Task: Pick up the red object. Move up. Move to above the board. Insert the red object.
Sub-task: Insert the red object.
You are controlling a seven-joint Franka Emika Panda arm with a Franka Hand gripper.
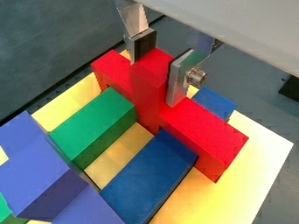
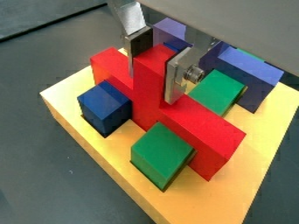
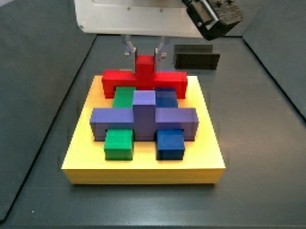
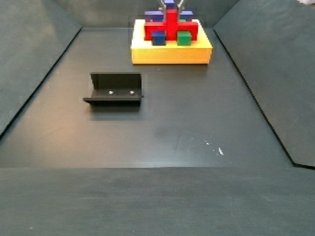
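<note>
Red object seated on the board, gripper clamped on its post

In a side view the fixture is seen at left, well apart; the board lies farther right. The red object is judged inserted among green and blue blocks, its post gripped by the gripper; only release appears left
</note>
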